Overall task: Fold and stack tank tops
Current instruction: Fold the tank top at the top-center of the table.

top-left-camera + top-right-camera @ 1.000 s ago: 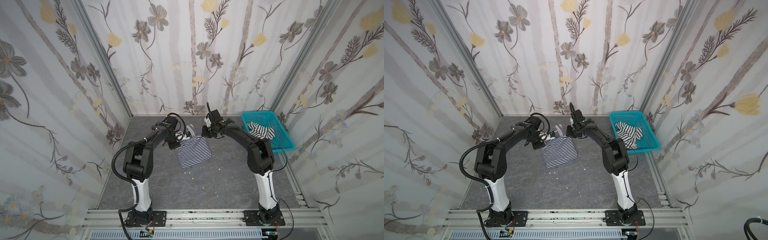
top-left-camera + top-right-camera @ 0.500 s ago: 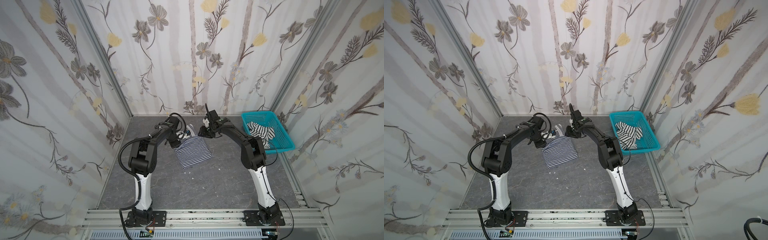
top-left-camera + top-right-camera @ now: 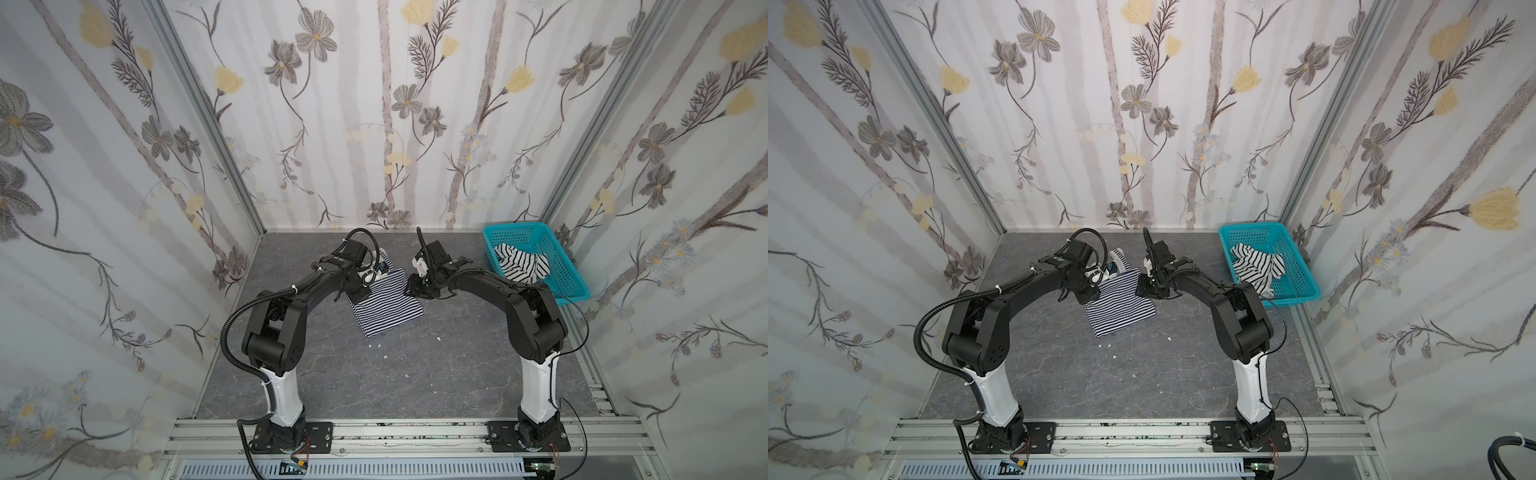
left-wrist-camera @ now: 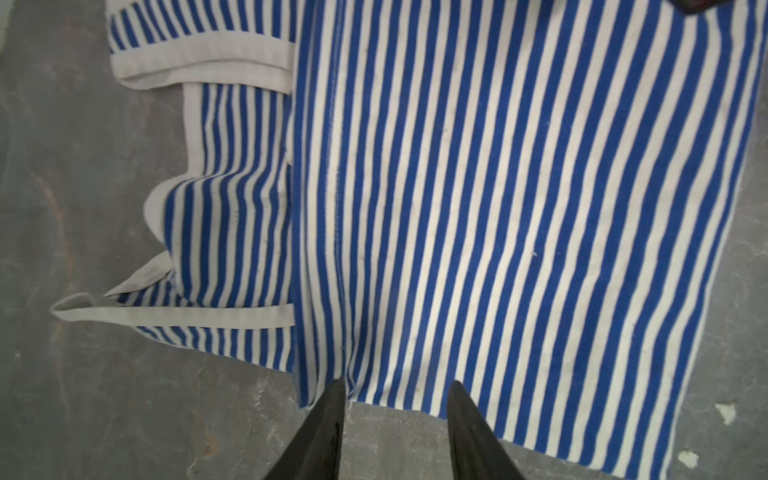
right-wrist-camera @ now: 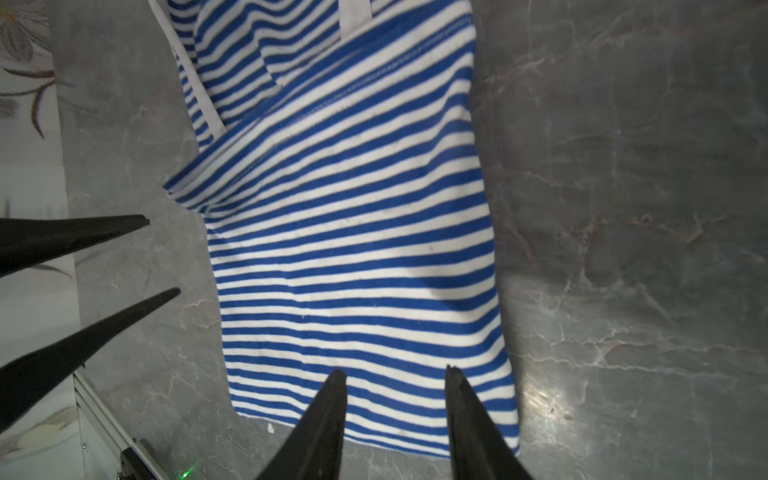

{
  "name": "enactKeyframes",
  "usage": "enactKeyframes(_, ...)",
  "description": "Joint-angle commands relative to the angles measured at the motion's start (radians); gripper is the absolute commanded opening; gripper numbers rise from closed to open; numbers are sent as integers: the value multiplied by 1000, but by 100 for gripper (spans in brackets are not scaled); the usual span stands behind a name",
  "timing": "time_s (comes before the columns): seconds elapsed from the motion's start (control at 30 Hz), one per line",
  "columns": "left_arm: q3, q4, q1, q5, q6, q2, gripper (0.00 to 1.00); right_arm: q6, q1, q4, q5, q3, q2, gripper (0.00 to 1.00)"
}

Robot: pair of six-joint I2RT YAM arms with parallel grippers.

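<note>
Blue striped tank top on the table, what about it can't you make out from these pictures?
Blue striped tank top, strap end: both top views, partly covered by the left arm.
Its outline: left wrist view, cut off by the frame's edges.
How many layers it is folded into: every view, top layer hides them.

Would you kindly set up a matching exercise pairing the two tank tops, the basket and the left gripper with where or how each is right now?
Things:
1. fine-striped tank top
2. wide-striped tank top
3. turquoise basket
4. left gripper

Places or states:
A. crumpled inside the basket
B. open, tips at a fabric edge
C. folded flat on the table
D. standing in the table's far right corner

Pairs: 1-C, 2-A, 3-D, 4-B.
</note>
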Motion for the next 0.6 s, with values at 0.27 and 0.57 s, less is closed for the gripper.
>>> enactKeyframes(0.27,-251,64,-128,1,-27,-184,62,60,4,176,79,-262,-169,55)
enactKeyframes(0.57,-404,187,-233,-115,-49,-226,66,95,-12,253,54,-347,-154,57)
